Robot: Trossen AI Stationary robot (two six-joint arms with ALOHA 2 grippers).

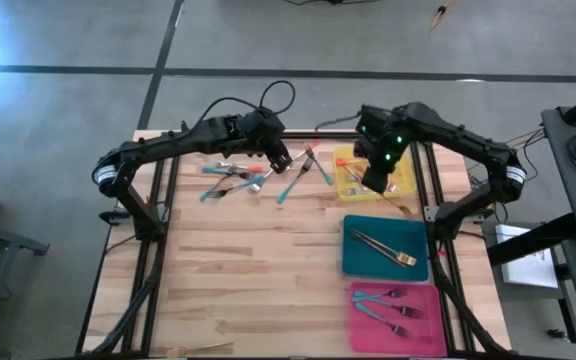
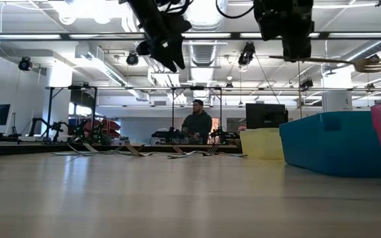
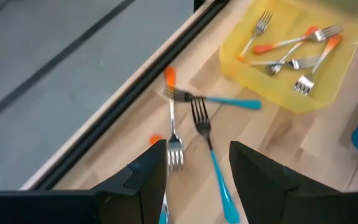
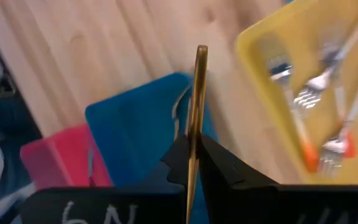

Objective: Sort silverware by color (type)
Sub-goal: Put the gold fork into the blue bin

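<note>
silverware lies sorted in part: the yellow tray (image 1: 348,186) at the far right of the table (image 1: 248,280) holds orange-handled forks (image 3: 288,43), the teal tray (image 1: 360,262) in front of it holds gold-toned pieces (image 1: 386,247), and the pink tray (image 1: 368,330) nearest the front edge holds teal-handled forks (image 1: 383,305). a loose scatter of forks (image 1: 248,175) with teal and orange handles lies on the bare wood at the far side, left of the yellow tray

the right gripper (image 1: 380,180) hangs in the air over the yellow tray, its claw clamped on a gold fork (image 4: 196,118); in the right wrist view the slim gold handle stands pinched between the two dark fingers (image 4: 219,165), and in the low view the fork juts out sideways, level, well above the table, its tines toward the right

the left gripper (image 1: 280,158) hovers over the loose scatter with its claw partly open and nothing in it. in the left wrist view an orange-handled fork (image 3: 173,118) and a teal-handled fork (image 3: 213,158) lie on the wood just ahead of the parted fingers (image 3: 151,171), with another teal-handled fork (image 3: 219,99) crossing them nearer the yellow tray

a person (image 2: 197,124) sits in the room far behind the table
</note>
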